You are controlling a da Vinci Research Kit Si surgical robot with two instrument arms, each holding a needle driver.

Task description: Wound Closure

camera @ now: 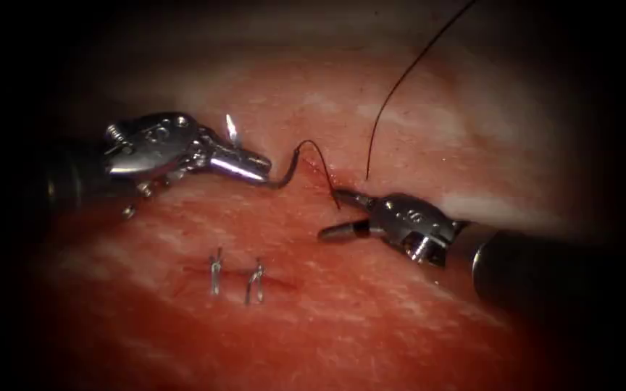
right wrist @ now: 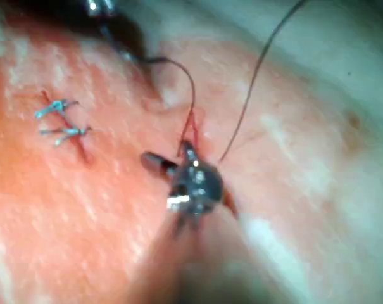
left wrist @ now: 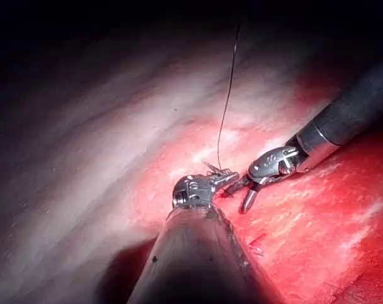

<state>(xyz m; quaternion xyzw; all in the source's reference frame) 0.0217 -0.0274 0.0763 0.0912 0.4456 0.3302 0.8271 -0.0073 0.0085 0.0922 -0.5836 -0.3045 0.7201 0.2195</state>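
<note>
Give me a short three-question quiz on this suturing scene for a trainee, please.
1. True or false: the right gripper stands open, holding nothing.
2. Which holds the needle by one end? A) left gripper B) right gripper
3. How many finished stitches sit in the tissue?
Key: 1 true. 2 A. 3 two. Whether the needle's far end enters the tissue cannot be told.

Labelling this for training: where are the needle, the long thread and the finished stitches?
needle (camera: 288, 174), endoscope view, on its curve near the left tool.
long thread (camera: 393, 94), endoscope view, mid strand.
finished stitches (camera: 255, 281), endoscope view, right stitch's knot.
</note>
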